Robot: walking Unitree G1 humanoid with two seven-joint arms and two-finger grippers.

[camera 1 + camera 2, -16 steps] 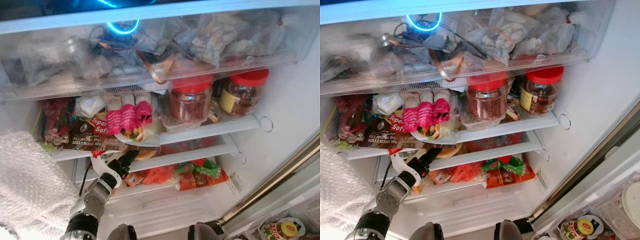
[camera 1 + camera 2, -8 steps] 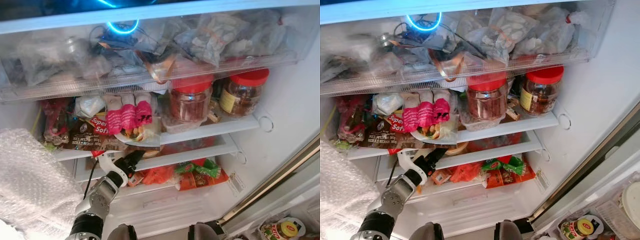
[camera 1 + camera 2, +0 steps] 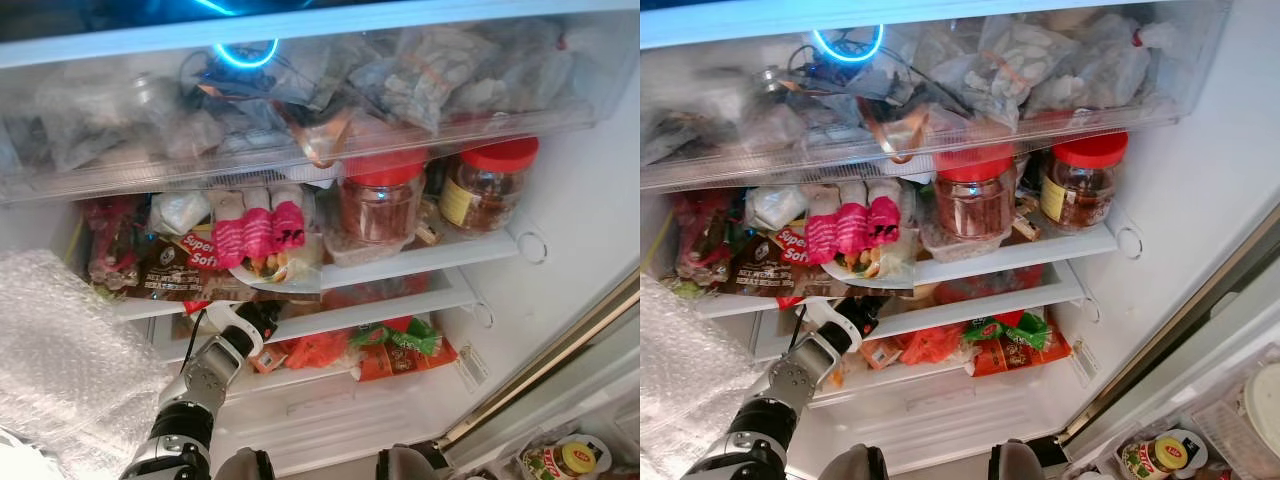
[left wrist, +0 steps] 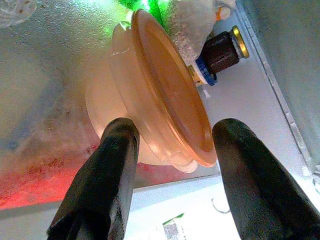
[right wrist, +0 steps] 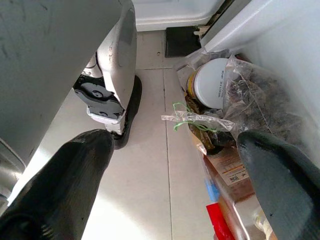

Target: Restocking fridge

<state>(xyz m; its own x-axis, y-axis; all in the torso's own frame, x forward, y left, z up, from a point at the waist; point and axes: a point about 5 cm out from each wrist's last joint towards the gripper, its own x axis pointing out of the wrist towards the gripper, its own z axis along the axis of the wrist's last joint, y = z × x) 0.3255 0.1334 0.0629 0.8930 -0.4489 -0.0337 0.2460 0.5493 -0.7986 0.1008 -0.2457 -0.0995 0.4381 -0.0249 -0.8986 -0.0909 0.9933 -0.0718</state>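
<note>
My left gripper (image 3: pixel 262 318) reaches into the low slot under the fridge's middle shelf (image 3: pixel 420 262). In the left wrist view my left gripper (image 4: pixel 172 131) is shut on a round translucent container with an orange lid (image 4: pixel 165 95), one finger on its base side and one on its lid side. The container sits tilted and deep in the slot, lit red and green from within. From the head, the shelf edge and my wrist hide nearly all of it. Down by my leg, the right gripper (image 5: pixel 175 142) hangs open over the tiled floor.
Two red-lidded jars (image 3: pixel 380 200) (image 3: pixel 487 185), a pink packet (image 3: pixel 258 232) and a brown bread bag (image 3: pixel 180 280) crowd the middle shelf. Green and orange packets (image 3: pixel 400 345) lie to the right of my gripper. Bubble wrap (image 3: pixel 60 350) hangs at left. A small dark bottle (image 4: pixel 220 50) stands behind the container.
My left arm has pushed up and deeper into the slot, carrying the container in until the shelf edge hides it. The right arm has stayed still.
</note>
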